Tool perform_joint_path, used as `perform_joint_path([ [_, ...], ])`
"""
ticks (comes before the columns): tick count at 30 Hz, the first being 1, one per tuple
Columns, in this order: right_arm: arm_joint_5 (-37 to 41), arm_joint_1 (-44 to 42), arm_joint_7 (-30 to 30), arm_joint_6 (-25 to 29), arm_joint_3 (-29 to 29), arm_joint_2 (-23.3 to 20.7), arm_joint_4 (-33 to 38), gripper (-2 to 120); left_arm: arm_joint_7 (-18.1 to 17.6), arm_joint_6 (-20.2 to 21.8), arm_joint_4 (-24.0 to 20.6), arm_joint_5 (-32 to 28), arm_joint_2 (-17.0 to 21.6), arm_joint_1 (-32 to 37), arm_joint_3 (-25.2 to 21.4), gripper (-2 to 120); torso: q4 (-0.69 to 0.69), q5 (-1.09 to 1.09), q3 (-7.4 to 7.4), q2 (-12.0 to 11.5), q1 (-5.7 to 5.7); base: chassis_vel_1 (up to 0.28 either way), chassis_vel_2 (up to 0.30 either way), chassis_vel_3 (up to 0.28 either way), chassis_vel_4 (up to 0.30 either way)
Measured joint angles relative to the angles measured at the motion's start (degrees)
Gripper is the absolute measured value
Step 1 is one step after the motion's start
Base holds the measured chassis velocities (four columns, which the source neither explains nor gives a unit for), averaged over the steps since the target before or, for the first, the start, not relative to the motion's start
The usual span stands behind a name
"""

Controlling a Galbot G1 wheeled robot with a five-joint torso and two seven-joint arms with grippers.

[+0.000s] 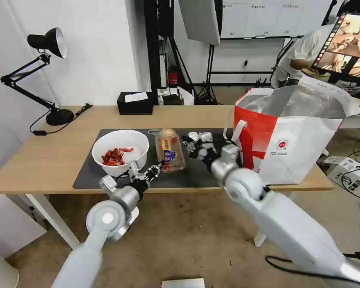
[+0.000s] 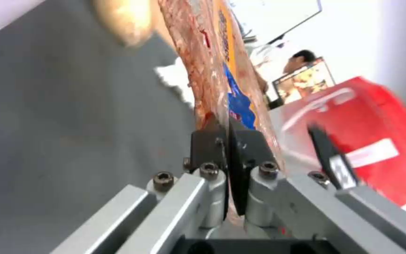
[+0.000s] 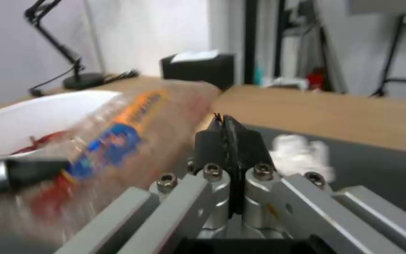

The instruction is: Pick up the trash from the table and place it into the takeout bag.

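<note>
The clear plastic tray (image 1: 170,151) of food scraps is held tilted up above the table's dark mat (image 1: 88,176). My left gripper (image 1: 155,171) is shut on its lower edge, and in the left wrist view the tray (image 2: 212,70) rises straight from the shut fingertips (image 2: 212,141). My right gripper (image 1: 196,147) hangs shut just beside the tray's other side, with nothing visible between its fingers (image 3: 210,141). The white bowl (image 1: 120,151) of red shells sits left of the tray. A crumpled tissue (image 3: 301,155) and a beige ball (image 2: 123,21) lie on the mat behind it. The takeout bag (image 1: 292,140) stands open at the right.
A black tissue box (image 1: 135,103) sits at the table's far edge and a black desk lamp (image 1: 48,72) at the far left. The table's front edge (image 1: 48,186) runs just below the mat. A person and monitors are behind the bag.
</note>
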Motion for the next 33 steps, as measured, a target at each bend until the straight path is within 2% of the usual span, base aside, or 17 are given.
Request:
perform_joint_path([
  [1, -1.4, -4.3, 0.3, 0.5, 3.2, -1.0, 3.1, 0, 0.0, -0.5, -0.7, 0.2, 0.5, -0.3, 0.1, 0, 0.00, -0.01, 0.00, 0.0, 0.00, 0.000, 0.000, 0.000, 0.000],
  [2, -1.4, -4.3, 0.3, 0.5, 3.2, -1.0, 3.1, 0, 0.0, -0.5, -0.7, 0.2, 0.5, -0.3, 0.1, 0, 0.00, -0.01, 0.00, 0.0, 0.00, 0.000, 0.000, 0.000, 0.000],
  [5, -3.1, -11.7, 0.4, 0.9, 8.1, -2.3, 8.5, 0, 0.0, -1.2, -1.9, 0.4, 1.5, -1.1, -0.5, 0, 0.00, -0.02, 0.00, 0.0, 0.00, 0.000, 0.000, 0.000, 0.000],
  [13, -5.2, -21.1, 0.7, 1.1, 13.9, -1.9, 14.0, 0, 0.1, -2.5, -3.7, 0.7, 3.1, -3.1, -1.9, 0, 0.02, -0.03, 0.00, 0.0, 0.00, 0.000, 0.000, 0.000, 0.000],
  [16, -8.9, -29.8, -0.2, 5.2, 18.3, 0.7, 14.9, 0, 3.0, -4.4, -4.6, 3.2, 6.4, -5.9, -1.7, 0, 0.02, -0.01, 0.01, 0.0, 0.00, 0.000, 0.000, 0.000, 0.000],
  [17, -8.9, -29.8, -0.2, 5.2, 18.3, 0.7, 14.9, 0, 3.0, -4.4, -4.6, 3.2, 6.4, -5.9, -1.7, 0, 0.02, -0.01, 0.01, 0.0, 0.00, 0.000, 0.000, 0.000, 0.000],
  [18, -11.1, -32.6, -1.1, 7.9, 19.5, 1.7, 14.8, 0, 4.7, -5.0, -4.6, 4.7, 8.1, -7.3, -1.1, 0, 0.02, -0.03, 0.01, 0.0, 0.00, 0.000, 0.000, 0.000, 0.000],
  [19, -13.1, -34.7, -1.6, 10.4, 20.2, 2.4, 14.8, 4, 5.7, -5.5, -4.5, 5.7, 9.2, -8.4, -0.5, 0, 0.02, -0.01, 0.01, 0.0, 0.00, 0.000, 0.000, 0.000, 0.000],
  [20, -13.1, -34.7, -1.6, 10.4, 20.2, 2.4, 14.8, 4, 5.7, -5.5, -4.5, 5.7, 9.2, -8.4, -0.5, 0, 0.02, -0.01, 0.01, 0.0, 0.00, 0.000, 0.000, 0.000, 0.000],
  [23, -18.9, -40.2, -2.8, 16.4, 21.8, 4.3, 14.8, 18, 7.7, -6.9, -3.6, 9.2, 12.4, -12.5, 2.4, 0, 0.02, -0.02, 0.01, 0.0, 0.00, 0.000, 0.000, 0.000, 0.000],
  [24, -18.9, -40.2, -2.8, 16.4, 21.8, 4.3, 14.8, 18, 7.7, -6.9, -3.6, 9.2, 12.4, -12.5, 2.4, 0, 0.02, -0.02, 0.01, 0.0, 0.00, 0.000, 0.000, 0.000, 0.000],
  [26, -22.7, -43.6, -3.0, 19.5, 22.5, 6.0, 14.8, 28, 8.0, -7.4, -2.9, 10.7, 13.8, -15.3, 4.8, 0, 0.02, -0.02, 0.01, 0.0, 0.00, 0.000, 0.000, 0.000, 0.000],
  [28, -23.8, -44.4, -3.1, 20.2, 22.6, 6.5, 14.8, 31, 8.0, -7.6, -2.6, 11.1, 14.1, -16.1, 5.4, 0, 0.02, -0.03, 0.01, 0.0, 0.00, 0.000, 0.000, 0.000, 0.000],
  [29, -26.7, -46.5, -3.2, 22.1, 22.9, 7.9, 14.8, 38, 8.1, -8.0, -1.7, 12.1, 14.8, -18.5, 7.3, 0, 0.01, -0.01, 0.01, 0.0, 0.00, 0.000, 0.000, 0.000, 0.000],
  [31, -28.1, -47.7, -3.2, 23.1, 22.9, 8.7, 14.8, 41, 8.1, -8.2, -1.2, 12.9, 15.0, -19.9, 8.3, 0, 0.02, -0.02, 0.01, 0.0, -0.01, 0.000, 0.000, 0.000, 0.000],
  [33, -30.8, -49.8, -3.3, 24.8, 22.9, 10.7, 14.5, 52, 8.0, -8.3, 0.0, 14.5, 15.2, -23.5, 11.0, 0, 0.02, -0.02, 0.01, 0.0, 0.00, 0.000, 0.000, 0.000, 0.000],
])
